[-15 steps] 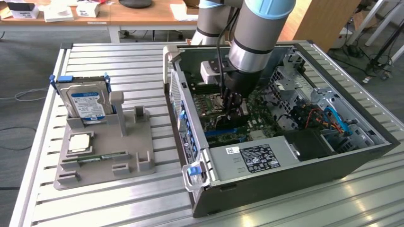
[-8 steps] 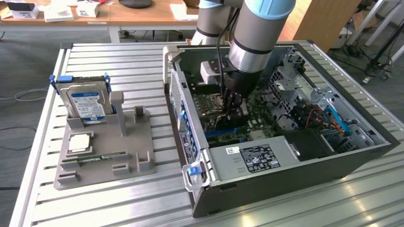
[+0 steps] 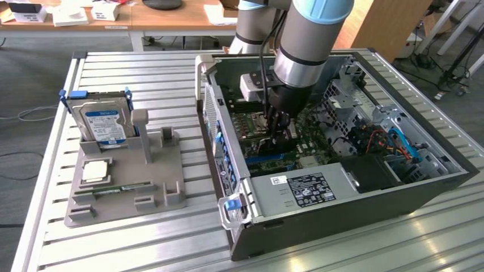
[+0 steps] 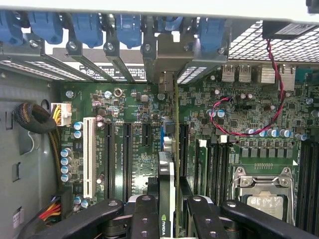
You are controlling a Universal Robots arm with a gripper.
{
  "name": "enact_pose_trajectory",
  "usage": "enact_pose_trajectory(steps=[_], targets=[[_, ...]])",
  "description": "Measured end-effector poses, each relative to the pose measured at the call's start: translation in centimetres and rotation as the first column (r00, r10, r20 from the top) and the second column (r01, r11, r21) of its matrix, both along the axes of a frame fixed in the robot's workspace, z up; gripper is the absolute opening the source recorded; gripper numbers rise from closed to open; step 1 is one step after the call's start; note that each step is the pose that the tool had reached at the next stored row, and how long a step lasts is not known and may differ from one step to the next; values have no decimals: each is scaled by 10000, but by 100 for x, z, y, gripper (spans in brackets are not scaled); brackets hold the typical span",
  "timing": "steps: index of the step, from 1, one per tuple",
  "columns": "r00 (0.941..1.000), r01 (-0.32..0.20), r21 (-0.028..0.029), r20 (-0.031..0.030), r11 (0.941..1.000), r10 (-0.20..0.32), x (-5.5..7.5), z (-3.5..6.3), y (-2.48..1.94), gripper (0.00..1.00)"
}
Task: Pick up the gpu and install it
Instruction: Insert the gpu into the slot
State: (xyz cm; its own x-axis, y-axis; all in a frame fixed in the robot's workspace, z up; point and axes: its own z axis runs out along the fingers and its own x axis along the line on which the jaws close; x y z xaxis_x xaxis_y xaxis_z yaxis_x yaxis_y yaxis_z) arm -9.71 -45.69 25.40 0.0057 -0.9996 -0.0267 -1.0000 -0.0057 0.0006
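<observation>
Black fingers clamp the gpu edge-on over the motherboard, probably so its edge meets a slot squarely. In the exterior view, the gripper reaches into the open case, which lies on a slatted metal table; wooden desks stand behind.

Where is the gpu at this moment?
The gpu is inside the open computer case, near the exterior view's middle. It is held edge-on between the fingers, at the motherboard's expansion slots.
</observation>
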Motion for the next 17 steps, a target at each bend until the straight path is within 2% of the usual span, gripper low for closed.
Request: enact_pose_trajectory(steps=[17], targets=[[10000, 9, 1, -1, 10000, -9, 0, 11, -4, 27]])
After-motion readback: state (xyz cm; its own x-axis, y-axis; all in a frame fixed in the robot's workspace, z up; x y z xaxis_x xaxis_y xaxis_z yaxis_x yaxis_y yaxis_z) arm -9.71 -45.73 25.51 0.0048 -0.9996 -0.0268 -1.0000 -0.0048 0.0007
